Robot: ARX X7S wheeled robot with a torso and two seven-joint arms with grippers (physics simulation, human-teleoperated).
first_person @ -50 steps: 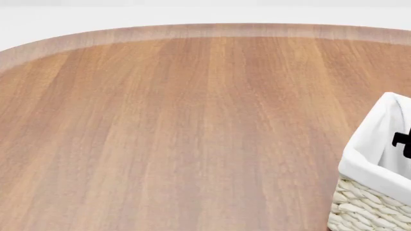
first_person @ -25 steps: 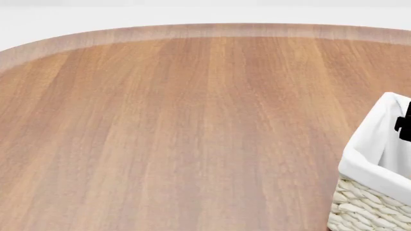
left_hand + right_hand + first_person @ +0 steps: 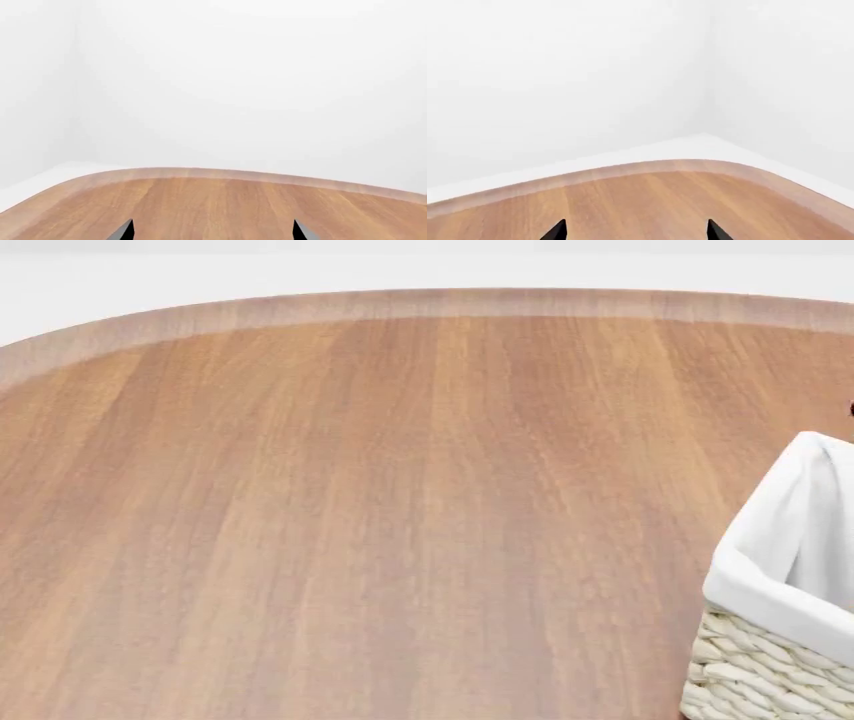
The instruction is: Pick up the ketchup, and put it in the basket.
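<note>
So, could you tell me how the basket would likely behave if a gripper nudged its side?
The basket probably slides rather than tips: it looks wide with a flat base on the smooth wooden table. Its woven wall may flex slightly. The cloth liner looks floppy and could snag a fingertip.

Rounded wooden table (image 3: pixel 374 500), woven basket (image 3: pixel 767 660) with white liner standing at its right side

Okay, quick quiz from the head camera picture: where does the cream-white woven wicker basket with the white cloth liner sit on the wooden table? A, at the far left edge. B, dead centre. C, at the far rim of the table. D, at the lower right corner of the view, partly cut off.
D: the cream-white woven wicker basket with the white cloth liner stands at the lower right of the head view, cut off by the picture's edge, on the brown wooden table.
</note>
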